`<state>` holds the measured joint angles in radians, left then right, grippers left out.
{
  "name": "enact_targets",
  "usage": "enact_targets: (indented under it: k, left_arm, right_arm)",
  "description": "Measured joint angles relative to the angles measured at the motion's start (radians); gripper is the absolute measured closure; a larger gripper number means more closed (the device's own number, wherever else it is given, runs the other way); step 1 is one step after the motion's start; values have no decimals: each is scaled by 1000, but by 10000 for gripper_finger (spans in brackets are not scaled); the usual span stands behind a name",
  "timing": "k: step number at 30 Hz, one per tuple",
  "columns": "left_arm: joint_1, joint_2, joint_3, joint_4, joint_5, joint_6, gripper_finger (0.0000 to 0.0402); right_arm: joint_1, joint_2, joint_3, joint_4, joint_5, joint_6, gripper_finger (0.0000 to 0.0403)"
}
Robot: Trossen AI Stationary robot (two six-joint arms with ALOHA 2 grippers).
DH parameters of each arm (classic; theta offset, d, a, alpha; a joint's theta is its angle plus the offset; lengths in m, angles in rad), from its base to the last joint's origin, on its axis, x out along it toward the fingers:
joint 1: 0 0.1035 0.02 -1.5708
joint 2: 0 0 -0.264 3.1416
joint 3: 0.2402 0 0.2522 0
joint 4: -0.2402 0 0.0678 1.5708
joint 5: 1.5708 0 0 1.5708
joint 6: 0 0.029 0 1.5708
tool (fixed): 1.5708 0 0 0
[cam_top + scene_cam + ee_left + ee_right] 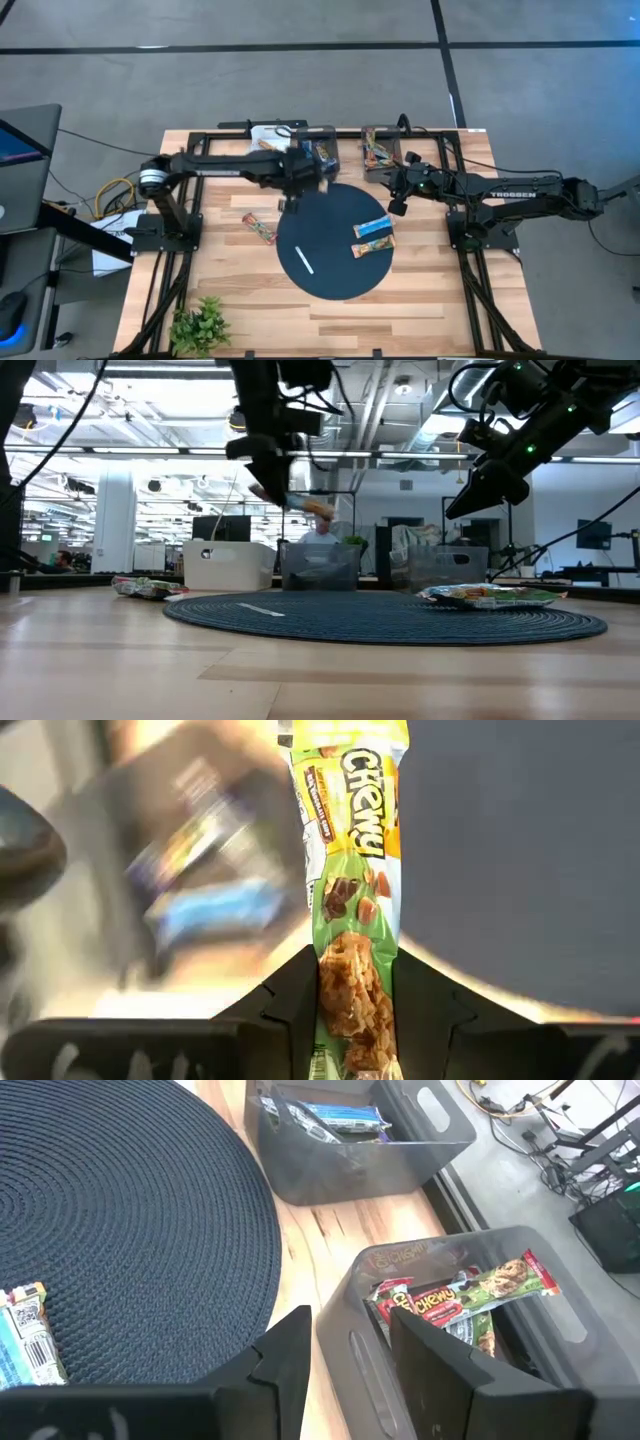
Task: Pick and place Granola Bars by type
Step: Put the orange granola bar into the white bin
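The left gripper point(355, 1010) is holding a green and yellow wrapped granola bar point(352, 870) with the word "Chewy" on it. Its two dark fingers point(290, 995) are pinching the bar's lower end, so they are only part way closed, with the bar between them. In the high view, this gripper point(296, 178) is hanging near the top middle of the frame, at the edge of the round dark blue woven mat point(335, 270). It is right beside a clear grey plastic bin point(318, 148), which has blue wrapped bars in it. The bar is hanging up off the table, I think so it can be carried to a bin.

The right gripper point(350, 1355) is holding nothing. Its fingers are standing a little apart with only air between them. In the high view it point(398, 205) is waiting at the upper right of the mat, near a second clear grey bin point(470, 1295). That bin has green and red "Chewy" bars point(455, 1295) in it, so it looks like the home for that kind.

A blue wrapped bar and an orange multicoloured one are lying on the right side of the mat. One more multicoloured bar point(260, 228) is lying on the light wooden table point(420, 310), left of the mat. A thin white stick point(303, 262) is lying on the mat too.

The held bar looks different from the ones in the right bin, so I think it belongs in the white bin on the left, not with the blue ones.
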<state>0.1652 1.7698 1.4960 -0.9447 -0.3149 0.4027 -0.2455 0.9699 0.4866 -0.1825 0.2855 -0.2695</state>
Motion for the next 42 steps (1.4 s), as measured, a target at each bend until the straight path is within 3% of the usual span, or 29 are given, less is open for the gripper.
enact_targets:
  k: [4,10,15,19,24,32,42]
  left_arm:
    - [65,-37,0,-19,-111,-120,304]
    - [239,-37,-12,-17,-152,-413,304]
    - [381,-34,-90,-26,-181,-539,304]
    - [447,-34,-170,24,-117,-533,304]
    - [451,-33,-222,102,-31,-471,304]
    - [424,-33,-225,107,-31,-388,298]
    - [410,-33,-224,141,-85,-363,240]
  right_arm:
    - [0,0,0,0,0,0,272]
    - [0,0,0,0,0,0,272]
    - [0,0,0,-1,0,0,272]
    - [0,0,0,-1,0,0,272]
    - [0,0,0,0,0,0,272]
    - [0,0,0,3,0,8,272]
    - [0,0,0,3,0,8,272]
